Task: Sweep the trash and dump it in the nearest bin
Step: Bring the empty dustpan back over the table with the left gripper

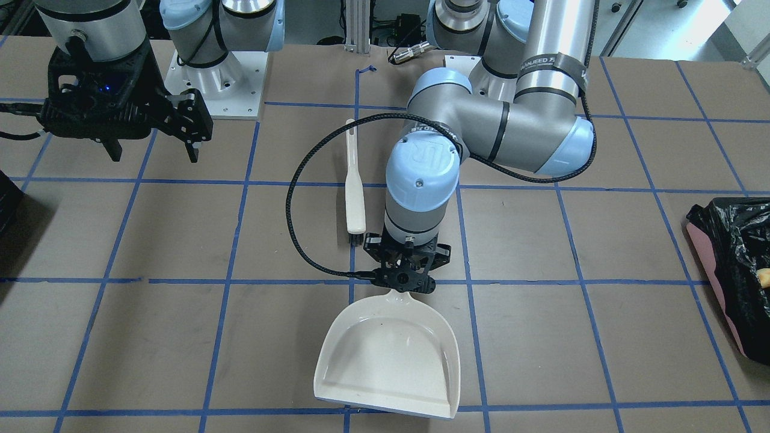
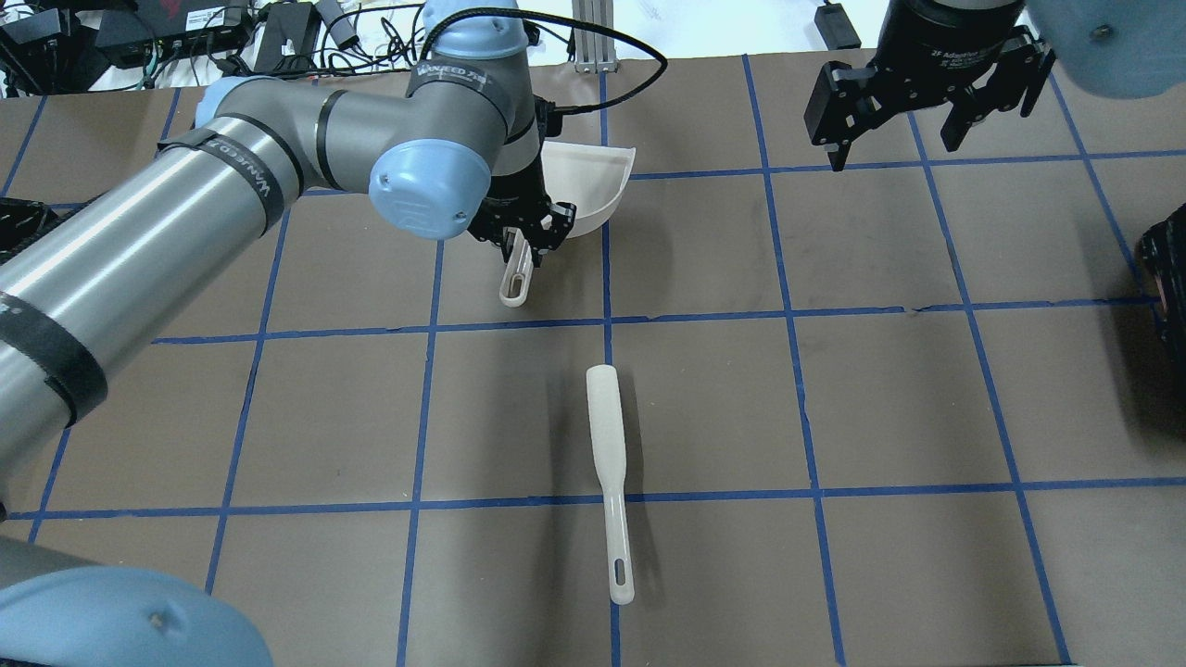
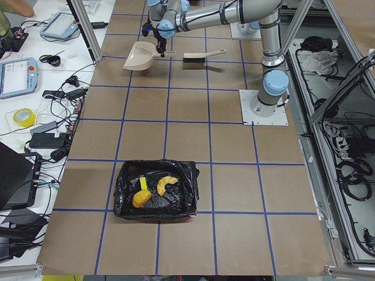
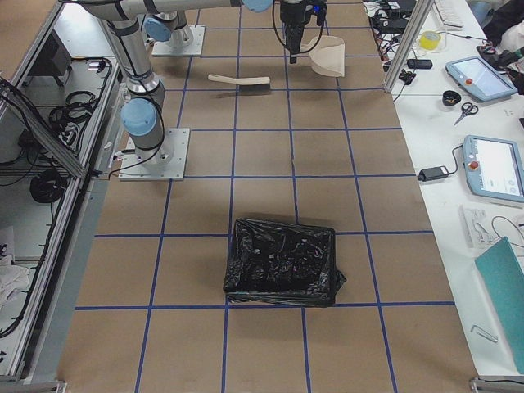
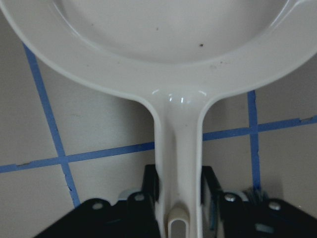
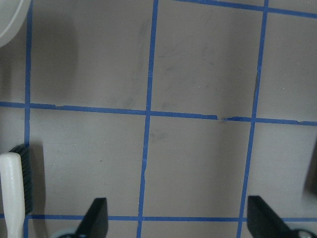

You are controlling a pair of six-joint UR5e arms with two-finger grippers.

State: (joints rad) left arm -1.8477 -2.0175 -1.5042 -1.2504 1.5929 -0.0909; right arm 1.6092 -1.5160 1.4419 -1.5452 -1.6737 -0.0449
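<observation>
My left gripper is shut on the handle of the white dustpan, as the left wrist view shows. The pan is empty and sits low over the table's far-middle square. The trash lies inside the bin, a pink-sided container lined with a black bag at the table's left end. It is an orange-brown lump, a curved peel piece and a yellow-green wedge. My right gripper is open and empty, raised over bare table.
A white hand brush lies on the table near its middle, bristles toward the dustpan. A second container covered in black bag stands at the table's right end. Operators' desks with tablets and cables line the far edge.
</observation>
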